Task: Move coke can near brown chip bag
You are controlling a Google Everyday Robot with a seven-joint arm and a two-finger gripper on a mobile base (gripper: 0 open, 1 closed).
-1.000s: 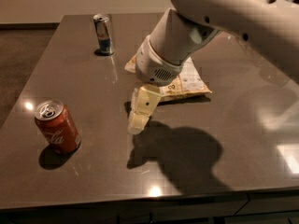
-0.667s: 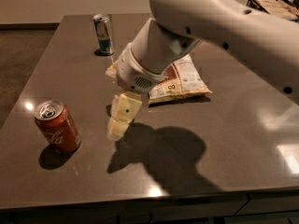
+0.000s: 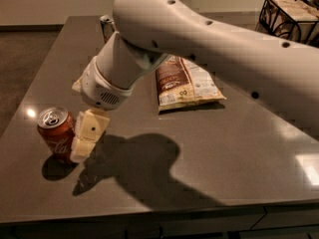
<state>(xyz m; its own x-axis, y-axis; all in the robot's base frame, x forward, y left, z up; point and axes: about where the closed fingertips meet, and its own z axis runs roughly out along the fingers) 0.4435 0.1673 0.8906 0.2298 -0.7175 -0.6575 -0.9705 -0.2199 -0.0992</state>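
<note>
Hand (image 3: 79,151) beside coke can (image 3: 55,133) — bag (image 3: 185,83) beyond

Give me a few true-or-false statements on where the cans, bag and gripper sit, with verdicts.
1. The coke can stands upright on the table. True.
2. The gripper hangs over the chip bag. False: it is down right beside the coke can.
3. The coke can touches the chip bag. False: they are well apart, with the gripper between them.
4. A silver can stands farther back, partly hidden by the arm. True.
</note>
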